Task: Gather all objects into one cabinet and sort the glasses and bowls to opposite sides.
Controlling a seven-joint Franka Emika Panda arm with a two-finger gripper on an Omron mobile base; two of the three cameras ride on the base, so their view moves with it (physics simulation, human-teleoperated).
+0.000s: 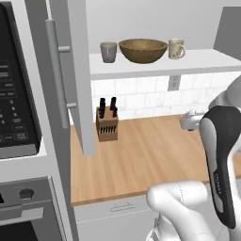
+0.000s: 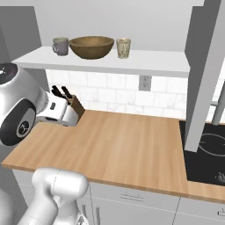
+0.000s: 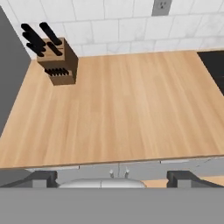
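Left base view. The wall cabinet (image 1: 70,75) stands with its flat grey door swung out edge-on, the long bar handle facing the camera. On the white shelf (image 1: 197,61), high above the jaws, sit in a row the grey cup (image 1: 108,52), the wide round wooden bowl (image 1: 143,50) touching or nearly touching it, and the cream mug (image 1: 176,48) just beside the bowl. Below, a wooden counter (image 1: 141,155) runs to a white tiled wall; a knife block (image 1: 107,123) stands near the door's lower edge. The white arm crosses the lower right.

Right base view. The same three vessels line the shelf, the mug's pattern faint, the bowl several times broader than its neighbours. The second door (image 2: 202,74) hangs edge-on at right above a black cooktop (image 2: 204,154). The counter between block and cooktop is bare plank.

Hand view. The gripper (image 3: 112,177) looks down over the counter's front edge, its jaws released and spread wide, holding nothing. The knife block lies well ahead and to the left of the jaws; the cooktop corner lies ahead and right. A wall outlet (image 3: 161,6) sits above.
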